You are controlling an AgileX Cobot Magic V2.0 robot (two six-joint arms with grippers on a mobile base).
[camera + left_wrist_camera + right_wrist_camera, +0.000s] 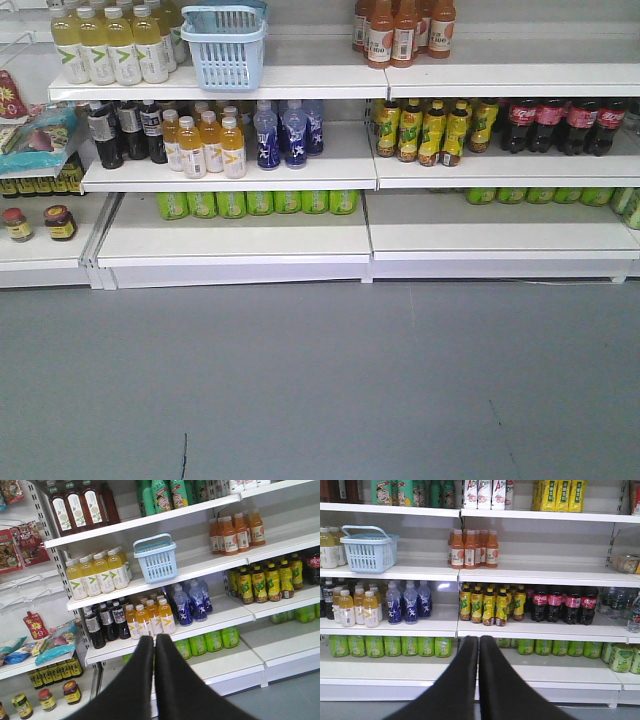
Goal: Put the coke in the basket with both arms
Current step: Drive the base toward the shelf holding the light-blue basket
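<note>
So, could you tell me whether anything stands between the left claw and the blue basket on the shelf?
Nothing visible does. The basket sits at the shelf's front edge, open toward the shut left claw; the pale yellow bottles stand beside it, not in front.

The right hand (479, 642) is seen at the bottom centre, pressed closed. The light blue basket (367, 555) is set upright on a white shelf (420, 570) at upper left, just beside pale yellow bottles (327, 547).
</note>
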